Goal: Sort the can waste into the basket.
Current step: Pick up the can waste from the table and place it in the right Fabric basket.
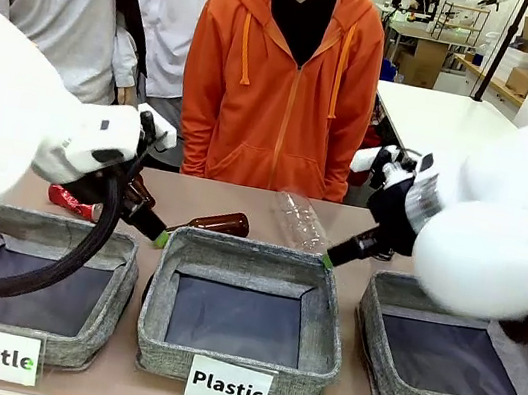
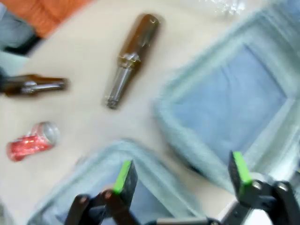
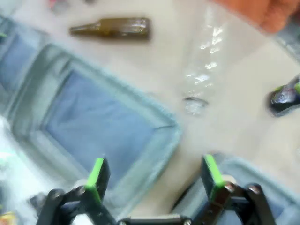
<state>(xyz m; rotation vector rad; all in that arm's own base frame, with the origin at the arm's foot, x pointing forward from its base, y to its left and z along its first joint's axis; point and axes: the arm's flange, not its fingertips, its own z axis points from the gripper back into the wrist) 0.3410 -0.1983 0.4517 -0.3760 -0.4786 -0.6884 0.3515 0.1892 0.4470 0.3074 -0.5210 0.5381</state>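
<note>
The left gripper (image 2: 182,172) is held wide, with nothing between its green pads (image 2: 124,174). It is poised over the gap between 2 baskets. The Bottle basket (image 2: 110,152) lies under 1 finger and the Plastic basket (image 2: 176,124) under the other. Beyond its fingertips, 2 brown bottles (image 2: 133,54) are laid flat on the table (image 2: 84,51). The red can (image 2: 33,140) lies on its side farther out past the Bottle basket's rim, well apart from the pads. From the front, this can (image 1: 69,199) is partly hidden behind the left gripper (image 1: 161,234).

The right gripper (image 3: 154,172) is likewise spread wide and holds nothing. It is tilted down above the far corners of the Plastic basket (image 1: 255,254) and the Can basket (image 1: 375,353). In its wrist view, the Can basket's corner (image 3: 225,161) sits just below 1 finger. A clear bottle (image 3: 201,70) lies straight ahead of the pads. A dark can (image 3: 283,97), blurred, is seen at the edge off to that same finger's side, on the table outside the Can basket. From the front, the right gripper (image 1: 330,259) is seen just beside the clear bottle (image 1: 302,222). A person (image 1: 282,89) in an orange hoodie stands beyond both grippers.
</note>
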